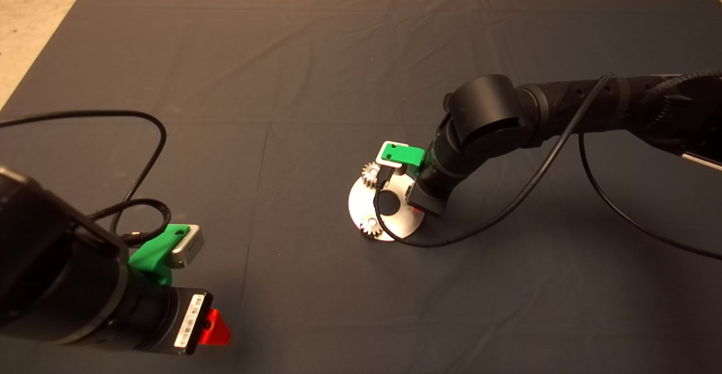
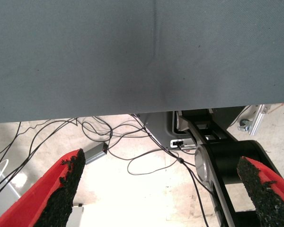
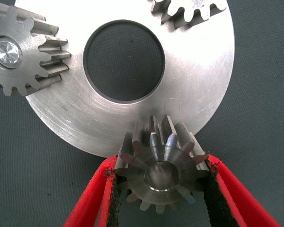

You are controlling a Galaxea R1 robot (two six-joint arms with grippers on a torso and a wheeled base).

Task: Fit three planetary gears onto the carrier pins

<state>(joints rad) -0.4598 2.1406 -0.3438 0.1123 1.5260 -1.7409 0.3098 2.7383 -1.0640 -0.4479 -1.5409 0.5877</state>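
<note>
- The right hand (image 3: 158, 189) is seen clamped on the third gear (image 3: 160, 170), its black pads (image 3: 212, 189) pressed against opposite teeth; the gear is held over the rim of the carrier disc (image 3: 199, 85), where the third pin is presumably hidden beneath it.
- Two planetary gears are already seated on their pins: one (image 3: 23, 52) with its pin end (image 3: 7, 51) showing in the bore, the other (image 3: 189, 12) cut off at the picture's edge. In the head view they are seen at the disc's far-left rim (image 1: 370, 174) and near rim (image 1: 370, 227).
- The held gear is judged to be solid metal: stiff, dense for its size, and smooth, so a slip between the pads is possible. A hold across the tooth tips, as now, is judged best, since the bore is left free for the pin.
- A close fit is likely between bore and pin; the gear must be kept level, or it may jam.
- The left hand (image 1: 211, 328) is parked over the bench's near-left part, its fingers (image 2: 61, 189) spread apart and holding nothing; floor and loose cables are seen past the mat's edge.
- The bench is covered by a dark cloth mat (image 1: 225, 80), slightly creased, which is judged to keep the disc from sliding. Pale floor is visible beyond it.
</note>
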